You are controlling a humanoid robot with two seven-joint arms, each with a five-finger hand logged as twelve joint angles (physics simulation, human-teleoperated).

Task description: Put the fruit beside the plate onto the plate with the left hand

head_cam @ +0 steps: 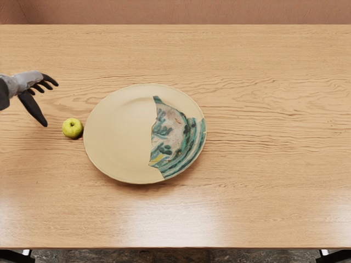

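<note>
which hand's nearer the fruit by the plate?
Left. The left hand is up-left of the fruit, open, not touching. The right hand is not in view.

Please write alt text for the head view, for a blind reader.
A small yellow-green fruit lies on a wooden table beside the left rim of a large plate; the robot's left hand, open and empty, is up-left of it.

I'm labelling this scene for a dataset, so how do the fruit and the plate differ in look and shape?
The fruit is small and round; the plate is far wider and flat. The fruit is plain yellow-green; the plate is tan with a green painted patch on its right part. Both rest on the wooden table, side by side, and the open left hand holds neither.
</note>
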